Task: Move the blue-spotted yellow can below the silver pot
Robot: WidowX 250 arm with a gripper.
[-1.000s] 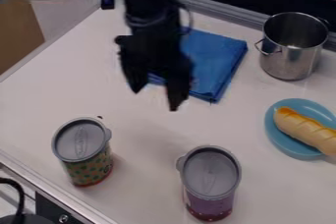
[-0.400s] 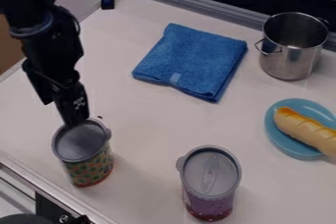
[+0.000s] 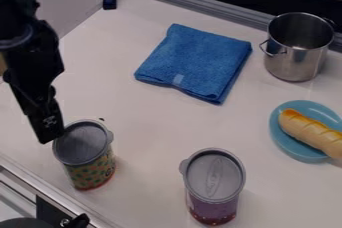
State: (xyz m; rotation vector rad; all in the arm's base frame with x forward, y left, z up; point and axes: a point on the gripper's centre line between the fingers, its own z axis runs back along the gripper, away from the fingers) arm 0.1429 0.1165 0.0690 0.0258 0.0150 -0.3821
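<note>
- In the camera view, a black gripper [image 3: 51, 138] hangs well down and left of a silver pot [image 3: 294, 62], at the lid rim of a spotted yellow can [image 3: 91, 172], on the side away from the pot; whether it is spread or closed, or touches the rim, cannot be told.
- The yellow can stands upright on a pale counter [image 3: 150, 117], well apart from the pot, down and to its left.
- Lining up for the grasp appears to be the step in hand. It calls for centering over the gray lid [image 3: 83, 144], straddling the can evenly and lowering squarely before closing; an off-center approach could knock it over.
- The yellow can's long axis runs upright, lid up and base on the counter; a small lip [image 3: 110, 136] on the lid points roughly toward the pot's side of the scene.
- Just below the pot, a blue plate [image 3: 282, 142] bearing a bread loaf [image 3: 308, 131] leaves a tight landing spot, likely calling for a careful release.
- Left of the pot lies a blue towel [image 3: 194, 64]; down and left of it stands a purple can [image 3: 212, 204].
</note>
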